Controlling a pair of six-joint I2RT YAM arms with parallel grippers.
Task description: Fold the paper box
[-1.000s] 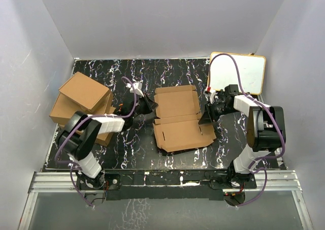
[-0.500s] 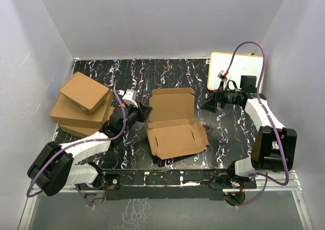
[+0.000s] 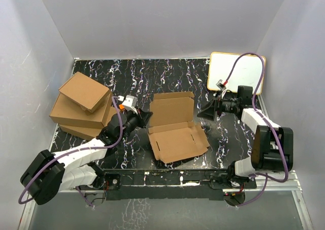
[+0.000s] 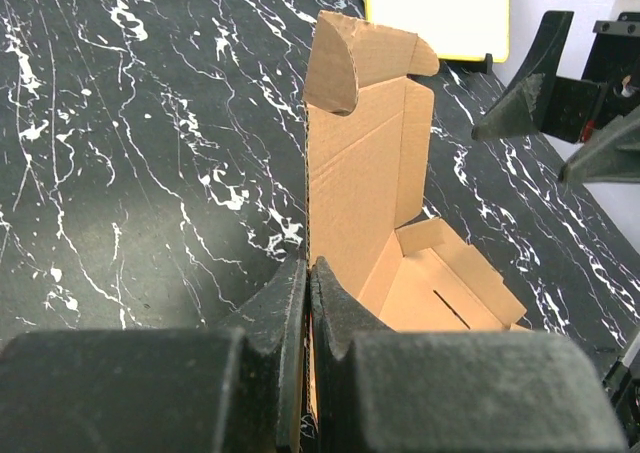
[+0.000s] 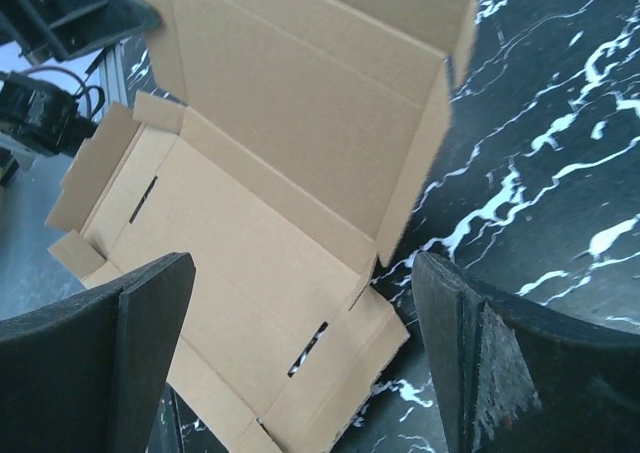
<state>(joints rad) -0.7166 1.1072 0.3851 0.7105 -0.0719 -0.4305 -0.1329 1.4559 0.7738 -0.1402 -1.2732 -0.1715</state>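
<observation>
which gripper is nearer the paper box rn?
Left. The left gripper is pinched on the left edge of the paper box; the right gripper hangs open off its right side, not touching.

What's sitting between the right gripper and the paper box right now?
Nothing. In the top external view only a narrow strip of bare black marbled table separates the open right gripper from the right edge of the paper box.

Table: black top, white marble veining. Left side: stack of brown cardboard boxes, smaller one skewed on top. Centre: paper box, base flat on the table, lid raised. Far-right corner: whiteboard, yellow rim.
</observation>
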